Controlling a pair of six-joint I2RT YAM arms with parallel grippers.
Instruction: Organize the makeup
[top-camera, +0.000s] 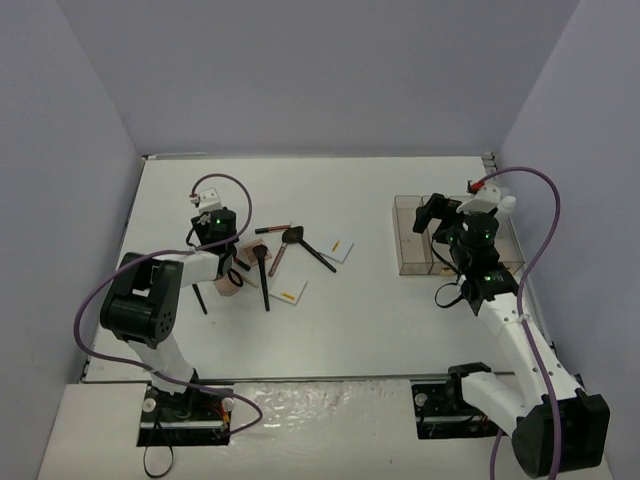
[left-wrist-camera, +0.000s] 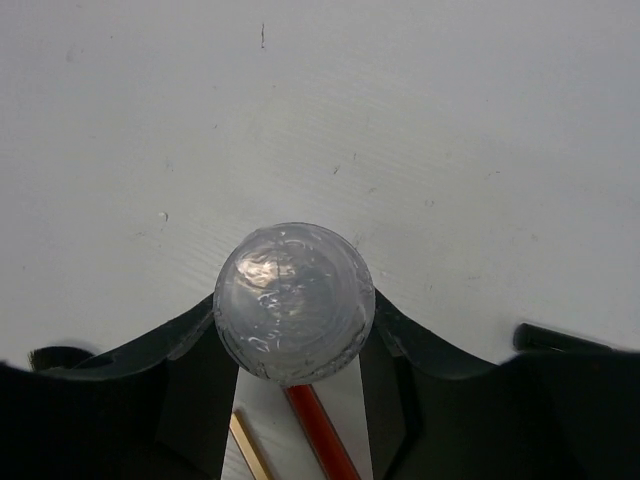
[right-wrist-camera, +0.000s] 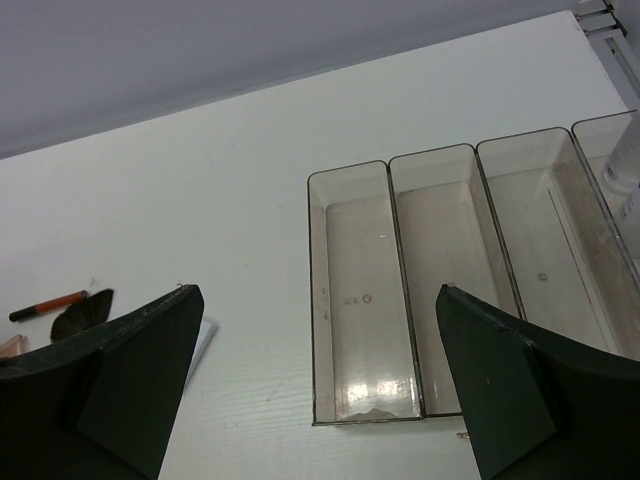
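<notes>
Plainly the move turns on the bottle (left-wrist-camera: 293, 300) between the fingers of the left gripper (left-wrist-camera: 295, 320). It shows end-on as a clear round disc, so its long axis runs toward the wrist, and I judge that it is tilted well away from upright. Both black fingers (left-wrist-camera: 190, 390) touch its sides, one left and one right, so the gripper is clenched on it.

A red pencil (left-wrist-camera: 320, 430) and a tan pencil (left-wrist-camera: 250, 445) lie on the table just beneath, slanting toward the near edge.

From above, this grip sits at the left of the table, among the brushes (top-camera: 263, 270) and cards (top-camera: 288, 290). The organizer (top-camera: 410, 262) lies well apart to the right, so the bottle has to travel rightward.

The left arm is the nearer one to the bottle. The right gripper (right-wrist-camera: 315, 295) hangs over the organizer (right-wrist-camera: 350, 300), released, jaws wide with nothing between them. A second bottle (right-wrist-camera: 625, 170) already lies in the end compartment at the right edge of that wrist view.

No brand, label or writing can be read. The cards carry only small orange and yellow marks.
</notes>
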